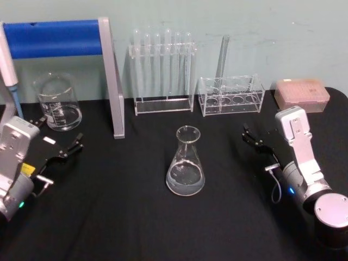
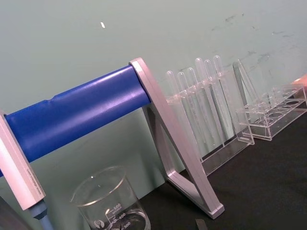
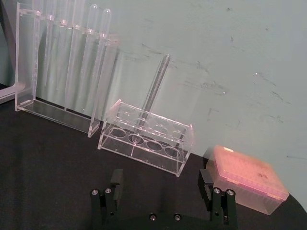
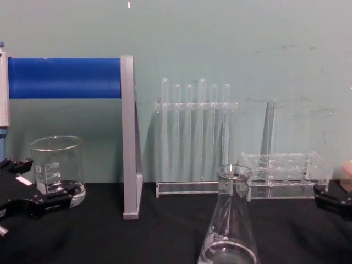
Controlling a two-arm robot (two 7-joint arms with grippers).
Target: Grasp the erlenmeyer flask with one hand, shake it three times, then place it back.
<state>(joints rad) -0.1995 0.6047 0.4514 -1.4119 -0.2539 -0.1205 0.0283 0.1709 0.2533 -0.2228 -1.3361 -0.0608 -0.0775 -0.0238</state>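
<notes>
- The erlenmeyer flask [image 1: 186, 163] is seen upright on the black table [image 1: 136, 217], near its middle, with a little clear liquid at the base; nothing is touching it.
- The right gripper [image 1: 251, 136] is found to the right of the flask, well apart from it and low over the table. In the right wrist view its two black fingers [image 3: 115, 178] are spread wide with nothing between them.
- The left gripper [image 1: 60, 142] is held far to the left of the flask, just in front of the glass beaker [image 1: 58, 102]; its fingers are parted and nothing is gripped.
- Behind the flask, against the wall, a tall clear rack of test tubes [image 1: 162, 70] is placed.
- Behind and right of the flask, a low clear rack [image 1: 231, 95] with a single tube is set, and a pink box [image 1: 302, 93] lies further right.
- Behind and left of the flask, a grey stand with a blue bar [image 1: 51, 38] is seen.
</notes>
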